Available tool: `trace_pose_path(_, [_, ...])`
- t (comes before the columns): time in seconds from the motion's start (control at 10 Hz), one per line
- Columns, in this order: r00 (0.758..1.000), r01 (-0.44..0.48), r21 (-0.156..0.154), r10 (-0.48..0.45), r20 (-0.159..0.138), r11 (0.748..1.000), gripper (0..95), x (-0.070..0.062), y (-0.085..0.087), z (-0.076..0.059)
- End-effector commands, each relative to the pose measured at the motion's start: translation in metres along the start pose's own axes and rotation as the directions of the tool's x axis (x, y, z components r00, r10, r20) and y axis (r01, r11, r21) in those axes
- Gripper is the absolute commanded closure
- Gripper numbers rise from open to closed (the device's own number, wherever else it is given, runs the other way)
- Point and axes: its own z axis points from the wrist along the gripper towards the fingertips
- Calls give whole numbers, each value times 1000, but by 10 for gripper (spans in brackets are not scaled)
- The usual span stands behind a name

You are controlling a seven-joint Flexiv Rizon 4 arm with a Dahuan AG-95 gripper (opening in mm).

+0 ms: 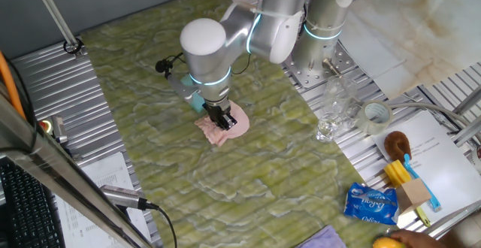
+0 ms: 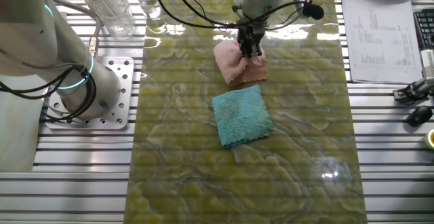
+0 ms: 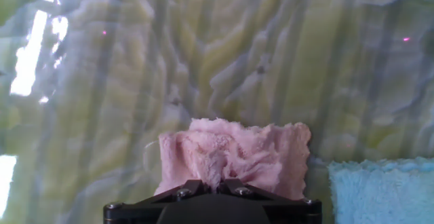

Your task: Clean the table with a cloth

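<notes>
table: green-yellow marbled, ribbed metal panels beside | fingers: clamped on bunched pink cloth

Gripper down on bunched pink cloth, jaws pinched on a tuft of it. Teal cloth lies flat on table just beside the pink one, only thing on the green surface near the tool. Rest of the marbled top bare but for a purple cloth at its edge. Clear glasses and tape roll stand off the table edge on ribbed panel, by arm base. Blue packet, brush farther along that edge.
</notes>
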Motion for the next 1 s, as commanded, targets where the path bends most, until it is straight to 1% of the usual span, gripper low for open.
trace_pose_path(0.1, [1000,-7,1,7,5,1000,950,-2,3,3])
trace_pose_path(0.9, [999,-31,-4,31,18,1000,950,-7,19,3])
trace_pose_path(1.0, [999,-37,-7,38,23,999,950,-7,24,3])
